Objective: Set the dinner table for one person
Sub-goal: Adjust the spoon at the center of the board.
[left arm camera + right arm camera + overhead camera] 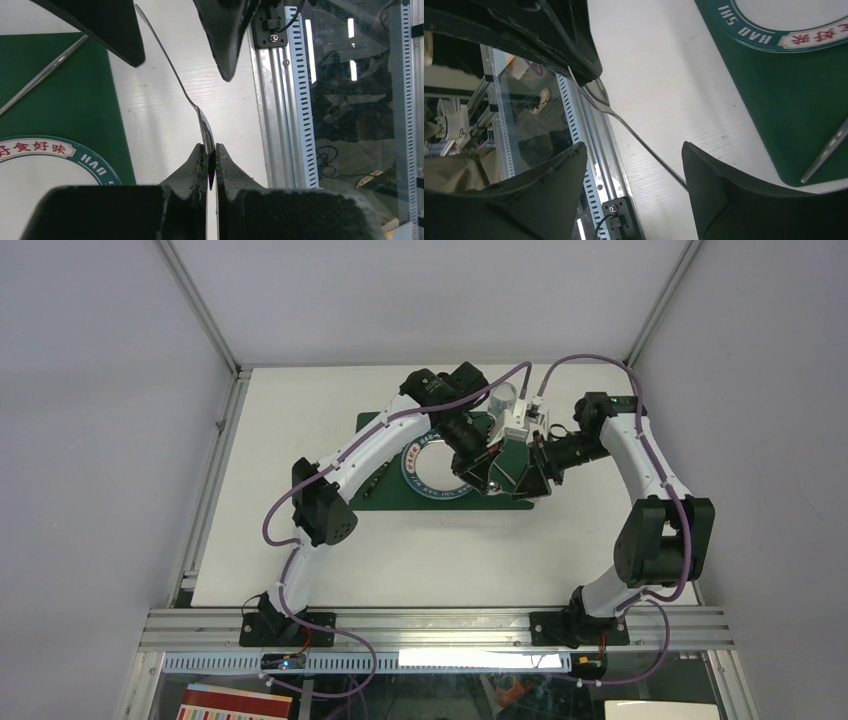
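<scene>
My left gripper (210, 148) is shut on the bowl end of a metal spoon (172, 70), held in the air above the white dinner table (420, 550). The spoon's thin handle (644, 145) reaches between the spread fingers of my right gripper (634, 152), close to the right finger (724, 190), and I cannot tell if they touch. My right gripper is open. The two grippers meet tip to tip (508, 472) over the right part of the green placemat (385, 430), beside a white plate (428, 475) with a teal lettered rim.
Another piece of cutlery (375, 480) lies on the left strip of the placemat. A clear glass (505, 395) stands behind the grippers. Along the table's front edge runs an aluminium rail (280, 125). Grey walls close in the back and both sides.
</scene>
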### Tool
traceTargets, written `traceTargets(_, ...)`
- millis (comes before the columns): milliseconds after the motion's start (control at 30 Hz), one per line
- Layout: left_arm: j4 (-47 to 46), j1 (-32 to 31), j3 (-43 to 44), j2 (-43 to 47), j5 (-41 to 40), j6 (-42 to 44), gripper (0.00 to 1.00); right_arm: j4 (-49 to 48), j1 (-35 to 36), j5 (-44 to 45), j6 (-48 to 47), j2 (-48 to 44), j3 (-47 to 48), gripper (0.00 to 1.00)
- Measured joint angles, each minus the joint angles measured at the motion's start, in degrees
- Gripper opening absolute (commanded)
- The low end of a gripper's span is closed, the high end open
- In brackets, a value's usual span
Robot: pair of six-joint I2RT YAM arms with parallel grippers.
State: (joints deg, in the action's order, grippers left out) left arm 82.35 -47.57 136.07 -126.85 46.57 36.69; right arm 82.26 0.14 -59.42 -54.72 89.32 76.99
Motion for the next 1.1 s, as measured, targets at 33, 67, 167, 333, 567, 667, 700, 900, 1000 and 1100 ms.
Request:
traceTargets(33,-0.3,0.0,0.0,0.0,-0.2,0.0,0.0,0.1,1.0,0.0,-0.1,0.3,-0.1,0.72)
traceTargets(67,-0.5,0.0,0.1,0.0,-0.3,0.0,0.0,0.0,1.9,0.0,-0.3,0.6,-0.2,0.72)
traceTargets(167,-1.3,0.1,0.1,0.0,-1.7,0.0,0.0,0.0,2.8,0.0,-0.8,1.0,-1.2,0.71)
traceTargets(333,-1.2,0.0,-1.0,1.1,-3.6,-0.1,0.0,-0.3,3.5,-0.2,-2.1,1.3,-3.6,0.67)
traceTargets(567,-0.3,-0.7,-1.6,4.6,-6.6,-0.3,0.0,-1.3,7.1,-0.4,-3.3,2.3,-5.8,0.59)
traceTargets(667,-0.7,-1.2,-3.3,6.4,-8.7,-0.6,0.0,-1.9,8.0,-0.4,-3.8,2.3,-6.5,0.47)
traceTargets(700,-1.0,-1.6,-4.0,7.0,-9.2,-0.7,0.0,-2.1,8.2,-0.3,-3.9,2.3,-6.7,0.46)
traceTargets(900,-2.3,-2.3,-6.4,8.7,-11.2,-0.7,0.0,-2.9,8.3,0.6,-4.2,2.3,-6.8,0.21)
traceTargets(1000,-2.8,-1.9,-6.8,8.8,-12.6,-0.6,0.0,-3.0,8.3,0.7,-5.3,2.3,-6.8,0.06)
traceTargets(1100,-3.5,-1.8,-7.6,8.8,-14.1,-0.6,0.0,-3.0,8.4,0.7,-6.8,2.2,-6.8,0.0)
